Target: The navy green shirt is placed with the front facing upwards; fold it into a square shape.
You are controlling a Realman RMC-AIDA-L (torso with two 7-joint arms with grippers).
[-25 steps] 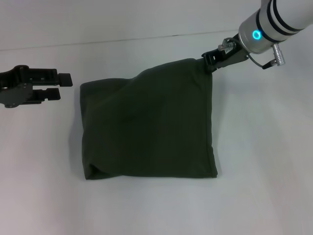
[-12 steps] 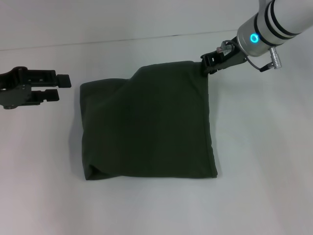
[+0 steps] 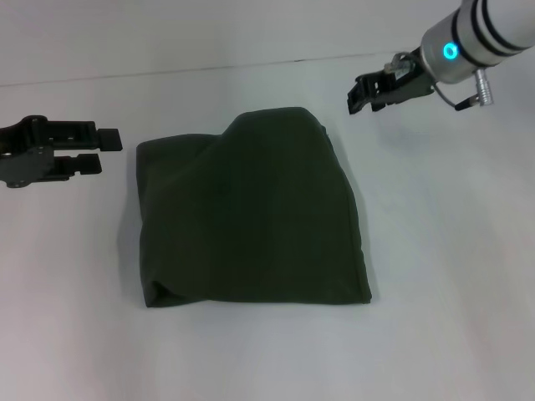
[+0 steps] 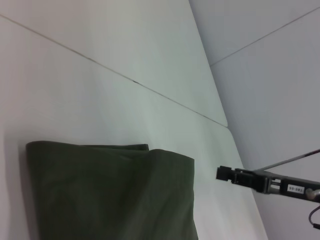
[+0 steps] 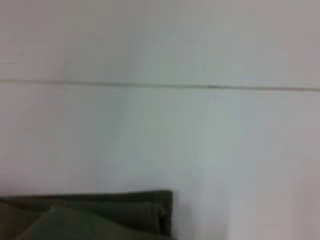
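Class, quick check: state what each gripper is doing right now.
Left gripper: open, holding nothing, left of the navy green shirt.
Right gripper: open, holding nothing, clear of the shirt's far right corner.

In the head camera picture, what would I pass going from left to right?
Left gripper → folded green shirt → right gripper, all apart from one another over the white table.

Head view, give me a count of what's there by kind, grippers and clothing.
Grippers: 2, the left gripper beside the shirt and the right gripper past its far corner.
Clothing: 1, the folded navy green shirt.
Total: 3.
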